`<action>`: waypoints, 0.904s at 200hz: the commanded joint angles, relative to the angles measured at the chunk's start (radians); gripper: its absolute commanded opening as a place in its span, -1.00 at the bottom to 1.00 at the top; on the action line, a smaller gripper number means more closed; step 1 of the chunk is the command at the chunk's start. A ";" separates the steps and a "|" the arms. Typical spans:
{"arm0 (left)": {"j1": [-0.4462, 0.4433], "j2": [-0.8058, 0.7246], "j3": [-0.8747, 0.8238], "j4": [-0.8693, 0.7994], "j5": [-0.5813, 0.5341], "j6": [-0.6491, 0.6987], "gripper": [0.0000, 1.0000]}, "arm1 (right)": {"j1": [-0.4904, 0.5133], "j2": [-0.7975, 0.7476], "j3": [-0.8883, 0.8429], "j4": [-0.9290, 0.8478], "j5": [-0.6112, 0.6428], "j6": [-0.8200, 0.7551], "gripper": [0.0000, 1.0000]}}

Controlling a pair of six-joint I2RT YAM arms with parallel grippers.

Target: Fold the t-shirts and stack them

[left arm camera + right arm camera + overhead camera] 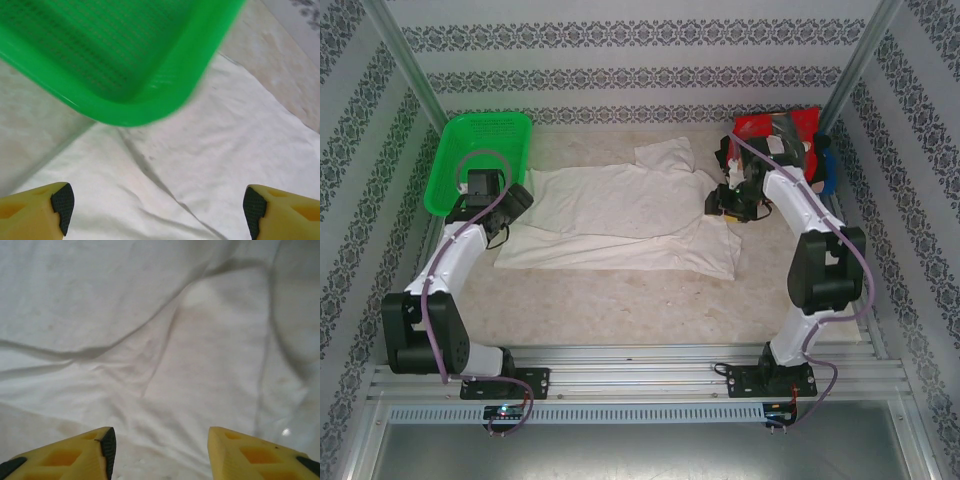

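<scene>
Left wrist view: left hand (157, 207) gaped wide, empty, white t-shirt (225, 165) spread toward six o'clock; right hand (160, 445) hung half-open, empty, over it.

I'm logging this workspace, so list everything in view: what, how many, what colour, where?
white t-shirt: one, white, spread out at the table's centre
folded shirts: a pile, count unclear, red, dark and blue showing, far right corner
green basket: one, green, far left corner
table: one, beige, under everything
left arm, right arm: two, white and black, bolted at the near edge
left gripper: one, yellow fingers, open over the shirt by the basket
right gripper: one, yellow fingers, open over the shirt
</scene>
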 commanded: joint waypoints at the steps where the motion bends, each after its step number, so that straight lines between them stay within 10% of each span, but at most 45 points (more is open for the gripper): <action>1: -0.092 -0.030 -0.012 -0.065 -0.017 0.068 0.78 | 0.040 -0.016 -0.123 0.135 -0.179 0.184 0.06; 72: -0.332 -0.017 -0.099 0.076 0.044 0.198 0.89 | 0.087 0.129 -0.175 0.336 -0.236 0.388 -0.08; 181: -0.440 -0.073 -0.099 0.157 0.124 0.339 1.00 | 0.098 0.188 -0.124 0.208 -0.105 0.371 -0.12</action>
